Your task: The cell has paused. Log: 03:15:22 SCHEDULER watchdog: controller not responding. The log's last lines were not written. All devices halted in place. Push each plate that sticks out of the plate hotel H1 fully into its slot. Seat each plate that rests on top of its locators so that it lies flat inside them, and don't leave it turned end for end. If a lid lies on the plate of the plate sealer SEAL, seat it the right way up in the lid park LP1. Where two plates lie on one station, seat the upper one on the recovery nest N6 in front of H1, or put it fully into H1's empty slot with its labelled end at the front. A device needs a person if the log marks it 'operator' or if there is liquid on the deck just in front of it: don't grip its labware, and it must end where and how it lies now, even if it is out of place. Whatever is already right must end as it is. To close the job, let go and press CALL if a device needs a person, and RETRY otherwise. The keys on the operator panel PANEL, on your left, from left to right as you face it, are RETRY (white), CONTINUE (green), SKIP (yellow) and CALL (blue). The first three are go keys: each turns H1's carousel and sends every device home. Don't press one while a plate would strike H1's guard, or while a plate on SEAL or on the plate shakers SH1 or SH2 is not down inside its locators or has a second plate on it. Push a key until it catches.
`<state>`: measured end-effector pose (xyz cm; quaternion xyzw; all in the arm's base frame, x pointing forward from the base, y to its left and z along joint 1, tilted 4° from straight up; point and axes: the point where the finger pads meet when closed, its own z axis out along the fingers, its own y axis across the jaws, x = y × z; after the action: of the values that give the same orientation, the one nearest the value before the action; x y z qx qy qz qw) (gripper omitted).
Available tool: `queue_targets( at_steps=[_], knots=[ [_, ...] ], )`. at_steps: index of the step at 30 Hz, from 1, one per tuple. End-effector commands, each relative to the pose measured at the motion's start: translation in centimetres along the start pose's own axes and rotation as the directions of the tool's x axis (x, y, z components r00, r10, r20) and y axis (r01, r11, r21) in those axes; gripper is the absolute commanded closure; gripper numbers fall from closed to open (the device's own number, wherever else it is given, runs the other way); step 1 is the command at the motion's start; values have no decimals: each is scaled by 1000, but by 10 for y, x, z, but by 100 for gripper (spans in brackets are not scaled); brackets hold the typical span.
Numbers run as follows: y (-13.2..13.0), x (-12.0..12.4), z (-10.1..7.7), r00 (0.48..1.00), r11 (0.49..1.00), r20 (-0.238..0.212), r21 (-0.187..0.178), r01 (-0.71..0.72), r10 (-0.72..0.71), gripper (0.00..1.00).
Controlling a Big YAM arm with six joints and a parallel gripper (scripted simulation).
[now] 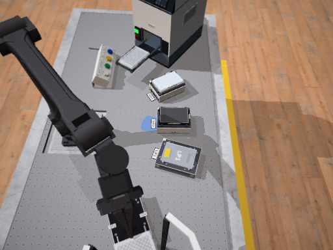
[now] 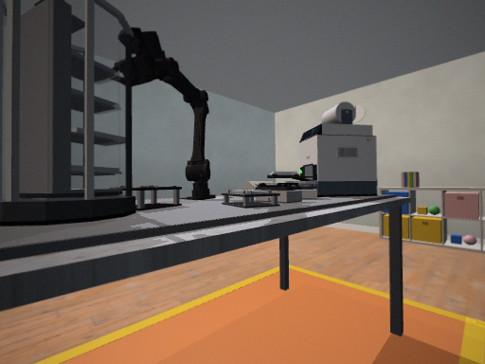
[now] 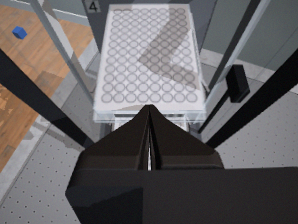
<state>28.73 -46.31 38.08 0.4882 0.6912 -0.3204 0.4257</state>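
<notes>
My gripper [image 3: 149, 112] is shut and empty. In the wrist view its fingertips are at the front edge of a white well plate [image 3: 150, 60], which lies in the plate hotel H1 slot marked 4. I cannot tell if they touch. From above, the gripper [image 1: 127, 224] points at the same plate [image 1: 136, 242] at the bottom edge of the picture, over the black nest N6 [image 1: 121, 228]. In the side view the arm's wrist [image 2: 134, 52] is high up against H1 [image 2: 62, 118].
The panel PANEL [image 1: 104, 65] stands at the far left. The sealer SEAL [image 1: 169, 26] has a white plate on its tray [image 1: 133, 58]. One shaker carries a white plate [image 1: 167, 83]. The other carries a dark one [image 1: 173, 116], with blue liquid [image 1: 147, 124] in front of it. The lid park LP1 [image 1: 178, 157] is nearer.
</notes>
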Motion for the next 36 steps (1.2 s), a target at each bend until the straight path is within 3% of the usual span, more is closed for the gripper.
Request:
queue_targets(
  at_steps=[1,5,8,18,21,36],
  knots=[
    [-4,-4,11,1000,1000,3,12,0,0,100],
    [0,10,9,1000,1000,-22,8,7,-7,100],
    [3,4,-11,1000,1000,-1,-5,-1,1,100],
    [3,13,-25,1000,1000,-3,-5,-5,5,100],
    [4,15,-21,1000,1000,-3,-5,-3,3,100],
    [3,26,-46,1000,1000,-4,-5,-5,5,100]
  ],
)
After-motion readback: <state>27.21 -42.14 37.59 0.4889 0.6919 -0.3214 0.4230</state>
